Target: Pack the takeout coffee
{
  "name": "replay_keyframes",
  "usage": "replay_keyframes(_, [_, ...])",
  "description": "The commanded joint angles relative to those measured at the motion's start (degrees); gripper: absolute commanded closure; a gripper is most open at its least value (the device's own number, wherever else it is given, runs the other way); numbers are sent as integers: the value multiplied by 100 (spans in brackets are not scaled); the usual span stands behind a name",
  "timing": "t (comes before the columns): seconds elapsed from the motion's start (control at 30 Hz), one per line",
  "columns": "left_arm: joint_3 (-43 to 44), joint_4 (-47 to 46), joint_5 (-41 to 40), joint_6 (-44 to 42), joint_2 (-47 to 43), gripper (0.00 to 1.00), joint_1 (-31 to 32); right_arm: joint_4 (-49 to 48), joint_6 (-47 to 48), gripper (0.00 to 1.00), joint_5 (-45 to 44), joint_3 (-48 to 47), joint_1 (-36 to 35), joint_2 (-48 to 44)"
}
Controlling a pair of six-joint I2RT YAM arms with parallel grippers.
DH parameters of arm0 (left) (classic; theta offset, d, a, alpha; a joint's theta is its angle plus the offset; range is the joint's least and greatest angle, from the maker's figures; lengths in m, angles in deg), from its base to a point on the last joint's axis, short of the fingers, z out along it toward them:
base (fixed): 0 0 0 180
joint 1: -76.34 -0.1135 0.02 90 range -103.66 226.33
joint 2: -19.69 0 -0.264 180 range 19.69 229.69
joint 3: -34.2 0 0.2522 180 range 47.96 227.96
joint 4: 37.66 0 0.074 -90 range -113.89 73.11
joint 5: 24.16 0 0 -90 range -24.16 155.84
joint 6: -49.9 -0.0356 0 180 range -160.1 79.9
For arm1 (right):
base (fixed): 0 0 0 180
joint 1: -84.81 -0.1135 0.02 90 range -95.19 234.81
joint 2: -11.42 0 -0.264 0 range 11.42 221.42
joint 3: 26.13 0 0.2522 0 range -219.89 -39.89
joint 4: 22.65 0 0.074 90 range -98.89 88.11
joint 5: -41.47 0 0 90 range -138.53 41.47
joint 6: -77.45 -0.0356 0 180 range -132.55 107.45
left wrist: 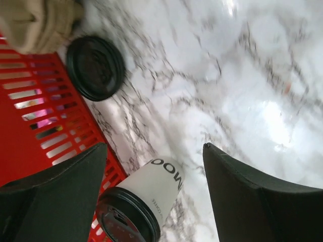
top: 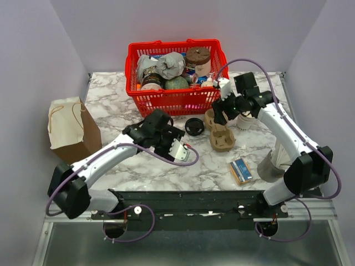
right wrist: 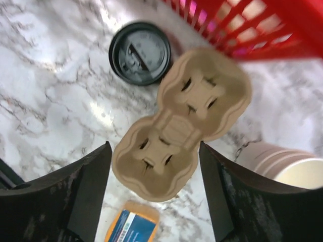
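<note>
The coffee cup [left wrist: 151,194] sits on the marble-patterned table [left wrist: 242,91], right beside the red plastic basket [left wrist: 30,126]. It lies below the wide-open jaws of the left gripper [left wrist: 155,151] and neither jaw touches it. I cannot tell whether it stands quite upright.

The cup is white paper with dark print and a black plastic dome lid. It is probably light, though any liquid inside would add weight and slosh. The thin wall will dent and the lid could pop off, so a gentle squeeze around the mid-body, below the lid, seems safest.

Beyond it a loose lid [left wrist: 96,68], round and black, lies flat. The right gripper [right wrist: 155,146], jaws also spread and empty, hovers over a moulded cardboard carrier [right wrist: 181,121] with two wells, which looks matte and stiff.
</note>
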Motion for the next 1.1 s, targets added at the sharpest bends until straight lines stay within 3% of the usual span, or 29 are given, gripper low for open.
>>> replay_keyframes(0.0, [-306, -583, 1048, 2361, -713, 15, 42, 422, -474, 25, -327, 225, 21, 218])
replay_keyframes(0.07, [-412, -726, 1101, 3308, -1064, 15, 51, 405, -597, 27, -345, 199, 21, 403])
replay_keyframes(0.23, [-359, -604, 1067, 4219, -1557, 14, 51, 300, -949, 40, -573, 94, 21, 825])
replay_keyframes(0.6, [-421, -234, 679, 4035, -1839, 14, -72, 273, -1362, 35, -837, -346, 21, 1686])
replay_keyframes(0.87, [-499, -357, 601, 4044, -1874, 13, -143, 45, -1476, 34, -1118, -424, 30, 1520])
replay_keyframes(1.07, [-544, -428, 530, 3973, -1795, 13, -195, -35, -1301, 34, -952, -1927, 30, 2108])
